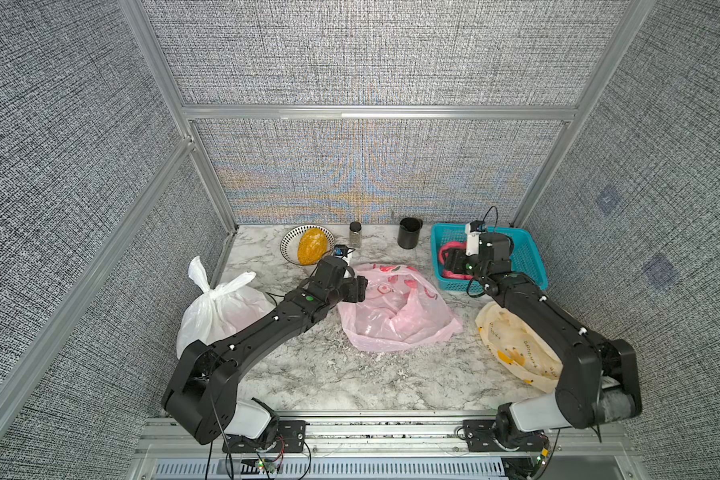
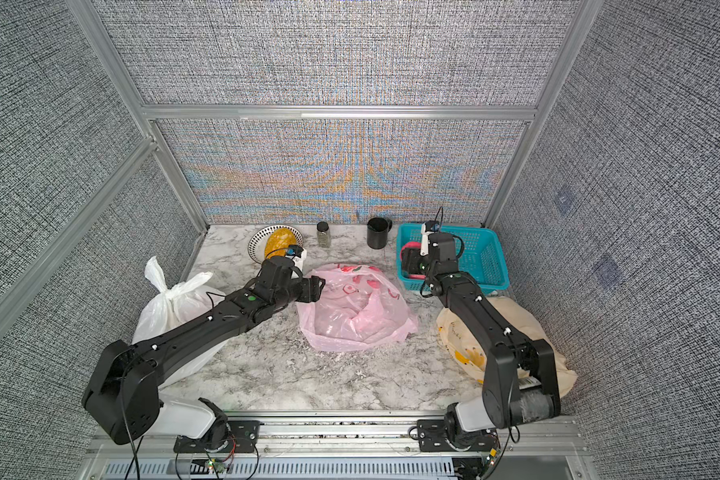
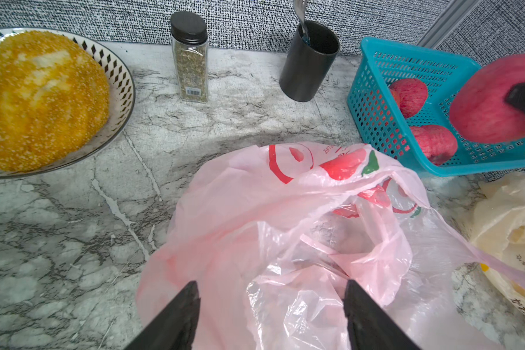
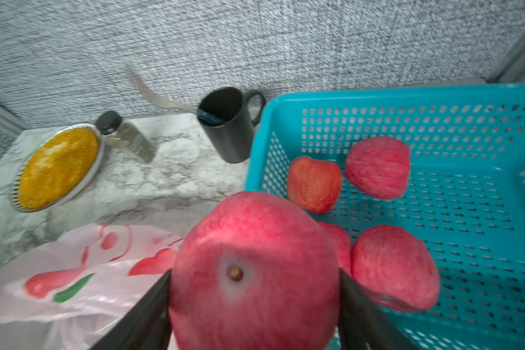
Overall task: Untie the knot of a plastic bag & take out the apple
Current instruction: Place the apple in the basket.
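Holding a round red apple (image 4: pixel 249 230), the right gripper (image 4: pixel 255 274) has one black finger pressed to each side of the fruit, whose stem end faces the wrist camera. Apple and gripper hang over a teal perforated plastic basket (image 4: pixel 376 94), at the side of the basket nearest the bag. Directly below and beyond the gripper, three further red apples (image 4: pixel 378 166) lie on the basket floor, with part of a fourth showing behind the held one. Beside that gripper, toward the left arm, a thin pink plastic bag with red fruit print (image 1: pixel 391 316) lies slack and open-mouthed on the grey-veined marble tabletop (image 1: pixel 350 374). The left gripper (image 3: pixel 271 283) hovers over the bag's left edge with its jaws spread wide and nothing between them. Beyond the left gripper stand a black-capped glass spice jar (image 3: pixel 190 57) and a black cylindrical mug (image 3: pixel 308 60) with a utensil in it. To that gripper's outer side sits a patterned white bowl (image 3: pixel 125 78) carrying a yellow crumbed ball (image 3: pixel 43 97). Under the left forearm rests a knotted white plastic bag (image 1: pixel 221 307). Under the right forearm lies a cream printed plastic bag (image 1: pixel 512 345).
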`<action>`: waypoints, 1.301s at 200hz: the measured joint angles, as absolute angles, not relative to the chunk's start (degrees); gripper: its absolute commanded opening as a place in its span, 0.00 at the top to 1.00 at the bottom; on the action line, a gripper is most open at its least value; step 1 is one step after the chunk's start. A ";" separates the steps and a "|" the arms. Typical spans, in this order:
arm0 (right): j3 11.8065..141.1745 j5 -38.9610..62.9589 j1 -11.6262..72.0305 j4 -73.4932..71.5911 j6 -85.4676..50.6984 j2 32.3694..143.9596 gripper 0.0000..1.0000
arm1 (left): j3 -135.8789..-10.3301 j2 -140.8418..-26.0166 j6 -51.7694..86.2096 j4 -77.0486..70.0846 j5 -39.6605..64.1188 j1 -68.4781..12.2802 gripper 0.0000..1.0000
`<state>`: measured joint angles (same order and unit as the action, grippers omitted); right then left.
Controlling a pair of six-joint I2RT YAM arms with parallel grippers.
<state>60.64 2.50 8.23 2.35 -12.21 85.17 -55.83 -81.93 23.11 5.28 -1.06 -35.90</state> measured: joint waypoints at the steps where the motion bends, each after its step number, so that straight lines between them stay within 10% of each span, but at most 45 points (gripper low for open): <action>1: 60.71 2.55 7.94 2.35 -12.19 85.49 0.25 | -55.86 -81.93 23.09 5.28 -1.04 -35.90 0.15; 60: 63.75 4.95 0.27 -0.67 -11.88 95.88 0.25 | -56.82 -80.34 21.43 7.55 -0.03 -35.90 0.00; 260: 66.61 8.23 -0.89 -2.31 -11.27 99.44 0.02 | -55.90 -67.29 24.75 23.77 -23.70 -32.51 0.00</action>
